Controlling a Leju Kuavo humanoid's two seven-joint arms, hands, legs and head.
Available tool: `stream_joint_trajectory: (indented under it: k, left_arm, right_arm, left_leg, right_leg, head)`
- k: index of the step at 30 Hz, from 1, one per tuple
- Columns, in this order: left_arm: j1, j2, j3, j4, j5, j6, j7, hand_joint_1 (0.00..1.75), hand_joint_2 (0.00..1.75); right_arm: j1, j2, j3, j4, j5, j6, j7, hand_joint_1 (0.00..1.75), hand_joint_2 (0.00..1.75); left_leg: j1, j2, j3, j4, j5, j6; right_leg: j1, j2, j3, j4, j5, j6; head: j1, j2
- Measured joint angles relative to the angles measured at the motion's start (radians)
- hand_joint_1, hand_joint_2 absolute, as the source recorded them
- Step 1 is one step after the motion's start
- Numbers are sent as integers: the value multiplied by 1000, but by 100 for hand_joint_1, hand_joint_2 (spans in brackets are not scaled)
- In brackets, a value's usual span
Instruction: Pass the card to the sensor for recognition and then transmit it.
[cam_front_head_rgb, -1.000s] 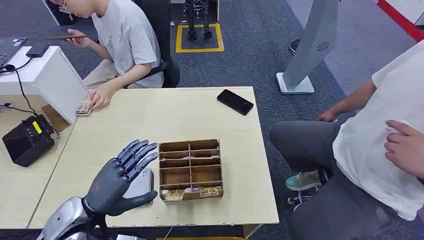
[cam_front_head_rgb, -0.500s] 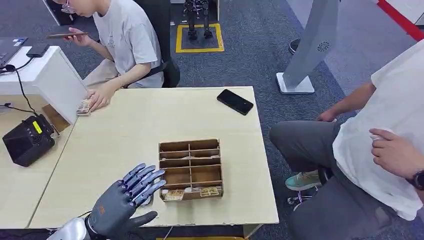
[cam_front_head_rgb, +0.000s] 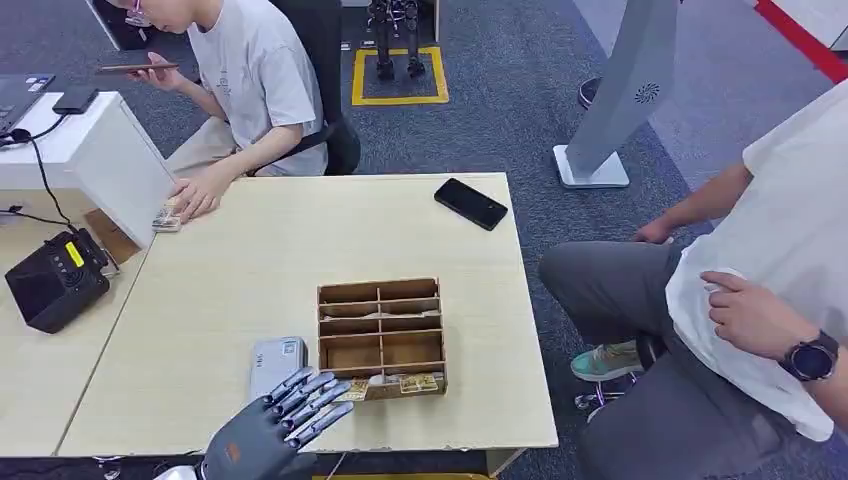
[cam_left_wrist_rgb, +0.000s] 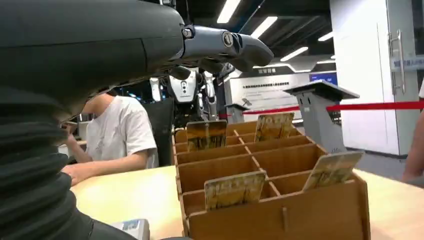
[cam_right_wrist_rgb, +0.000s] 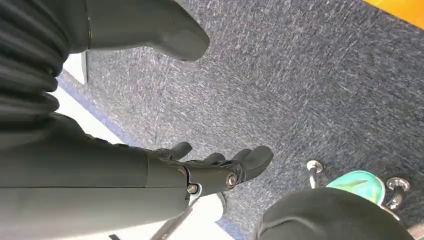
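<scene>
Cards (cam_front_head_rgb: 418, 382) stand upright in a wooden divided card box (cam_front_head_rgb: 381, 338) near the front of the bench (cam_front_head_rgb: 250, 260); two sit in the front row, one at the near-left cell (cam_front_head_rgb: 348, 391). In the left wrist view four cards lean in the compartments (cam_left_wrist_rgb: 234, 189), none gripped.

Left robot hand (cam_front_head_rgb: 275, 428) at the front edge of the bench, palm down, fingers apart and stretched toward the box's near-left corner, tips just beside it. Holds nothing.

Right robot hand (cam_right_wrist_rgb: 210, 172) hangs over grey carpet, fingers loosely extended, thumb apart, nothing in its grasp.

Grey flat sensor unit (cam_front_head_rgb: 277, 364) lies on the bench just left of the box, partly under the left fingertips. Black phone (cam_front_head_rgb: 470, 203) lies near the far right corner, well apart from the box. Black device with a yellow label (cam_front_head_rgb: 55, 280) sits on the adjoining bench to the left.

Seated person in a light shirt (cam_front_head_rgb: 250, 80) at the far left corner, one hand on a small stack of cards (cam_front_head_rgb: 167, 219), the other holding a phone. Second person (cam_front_head_rgb: 760, 290) sits to the right, wearing a wristwatch.

Floor is dark grey carpet (cam_front_head_rgb: 500, 100); a yellow square is marked on it. A grey kiosk stand (cam_front_head_rgb: 625, 90) is beyond the bench.
</scene>
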Motion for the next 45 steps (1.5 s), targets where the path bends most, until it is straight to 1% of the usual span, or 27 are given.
stream_joint_trajectory:
  k: [8, 11, 15, 19, 22, 28, 32, 39, 45]
  left_arm:
    - [-1, -5, -5, 47, -9, -8, 40, 0, 175]
    - [-1, -21, -5, 73, -14, -8, 63, 0, 175]
    - [-1, -38, -5, 94, -16, -9, 77, 0, 175]
    - [-1, -65, -5, 117, -24, -15, 111, 0, 175]
    - [-2, -82, -5, 128, -28, -18, 116, 0, 175]
    - [-3, -96, -5, 138, -31, -18, 119, 0, 175]
    - [-5, -109, -5, 148, -73, -16, 155, 0, 175]
    - [-13, -139, -3, 164, -60, -18, 155, 0, 175]
    - [-25, -169, 2, 177, -27, -28, 158, 0, 175]
  right_arm:
    - [-1, 5, -1, -11, 1, 3, 0, 0, 175]
    - [-1, 8, -1, -16, 2, 6, 0, 0, 175]
    - [0, 11, -1, -18, 2, 6, 0, 0, 175]
    - [0, 13, -1, -19, 3, 6, 0, 0, 175]
    - [0, 15, -1, -21, 3, 6, 0, 0, 175]
    - [0, 17, -1, -23, 3, 6, 3, 0, 175]
    - [0, 18, -1, -26, 3, 6, 3, 0, 175]
    - [4, 24, -3, -40, 3, 18, 6, 0, 175]
    - [8, 30, -3, -55, 3, 27, 7, 0, 175]
  left_leg:
    - [0, 0, 0, 0, 0, 0]
    - [0, 0, 0, 0, 0, 0]
    - [0, 0, 0, 0, 0, 0]
    - [0, 0, 0, 0, 0, 0]
    - [0, 0, 0, 0, 0, 0]
    - [0, 0, 0, 0, 0, 0]
    - [0, 0, 0, 0, 0, 0]
    - [0, 0, 0, 0, 0, 0]
    - [0, 0, 0, 0, 0, 0]
  right_leg:
    - [0, 0, 0, 0, 0, 0]
    - [0, 0, 0, 0, 0, 0]
    - [0, 0, 0, 0, 0, 0]
    - [0, 0, 0, 0, 0, 0]
    - [0, 0, 0, 0, 0, 0]
    - [0, 0, 0, 0, 0, 0]
    - [0, 0, 0, 0, 0, 0]
    - [0, 0, 0, 0, 0, 0]
    - [0, 0, 0, 0, 0, 0]
  head:
    - [0, 0]
    - [0, 0]
    - [0, 0]
    - [0, 0]
    - [0, 0]
    - [0, 0]
    - [0, 0]
    - [0, 0]
    - [0, 0]
